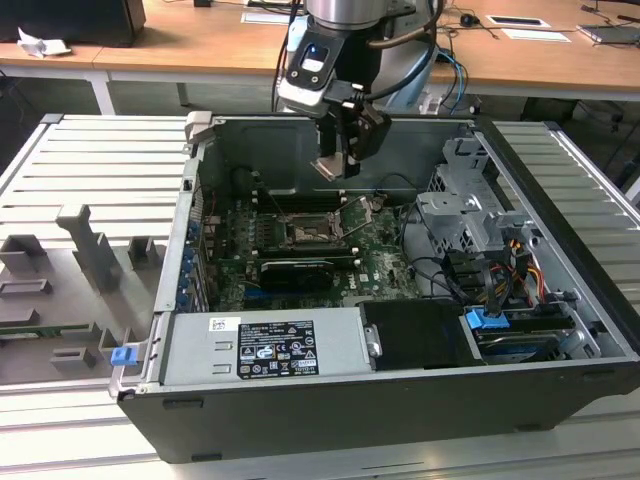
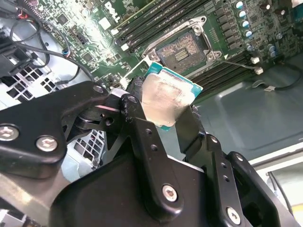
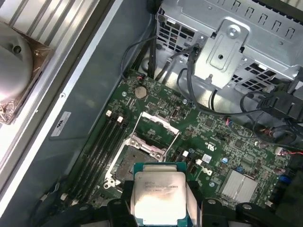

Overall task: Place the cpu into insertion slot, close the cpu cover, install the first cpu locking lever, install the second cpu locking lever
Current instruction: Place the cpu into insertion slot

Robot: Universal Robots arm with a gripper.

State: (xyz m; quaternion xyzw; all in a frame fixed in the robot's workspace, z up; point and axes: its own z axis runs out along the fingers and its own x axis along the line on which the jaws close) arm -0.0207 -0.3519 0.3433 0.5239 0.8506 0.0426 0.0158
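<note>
We're gripping the small flat square silvery-topped cpu [image 2: 168, 92] by two opposite edges. The black two-finger gripper [image 2: 163, 118] is clamped wide on it, and it's hanging above the green motherboard [image 3: 208, 125]. We're judging it light, stiff, slick on top and fragile underneath, so edges only and gentle force. Below, the square black-framed insertion slot [image 3: 137, 158] is sitting bare. The thin silver-grey metal cpu cover [image 3: 161, 122] is standing swung open beside it.

The arm [image 1: 345, 20] hangs from above — its tool [image 1: 338, 163] pointing down, fingers [image 2: 142, 132] clamped on the cpu [image 2: 165, 97].
</note>
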